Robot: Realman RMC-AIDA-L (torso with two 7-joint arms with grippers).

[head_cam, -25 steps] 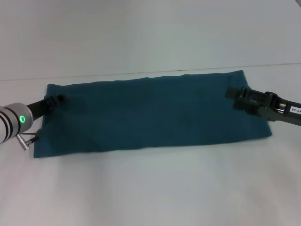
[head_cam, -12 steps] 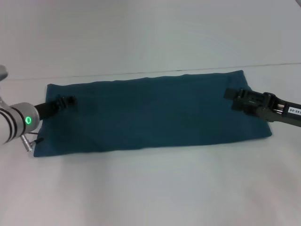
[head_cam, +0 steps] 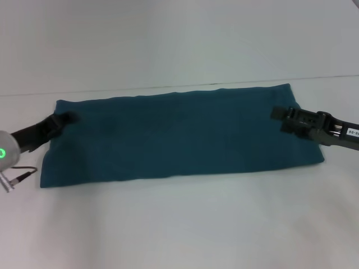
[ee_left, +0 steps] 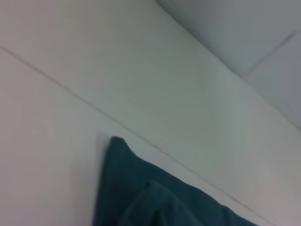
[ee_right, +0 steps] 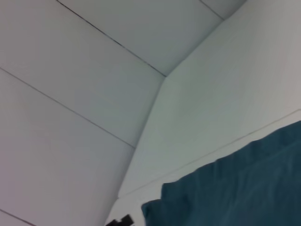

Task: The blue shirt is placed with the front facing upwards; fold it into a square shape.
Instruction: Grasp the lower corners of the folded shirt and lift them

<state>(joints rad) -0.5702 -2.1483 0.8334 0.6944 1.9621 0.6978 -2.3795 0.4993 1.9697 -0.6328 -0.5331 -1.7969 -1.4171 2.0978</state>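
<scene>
left gripper (head_cam: 67,118) back toward shirt edge

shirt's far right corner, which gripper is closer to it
Right. The right gripper sits over the shirt just below that corner; the left gripper is at the opposite end.

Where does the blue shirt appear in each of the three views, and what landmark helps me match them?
Head view: the blue shirt lies as a wide band across the middle of the table.
Left wrist view: one corner shows at the lower edge.
Right wrist view: one end fills the lower right corner.
Shared landmark: the thin seam across the table just behind the shirt.
</scene>
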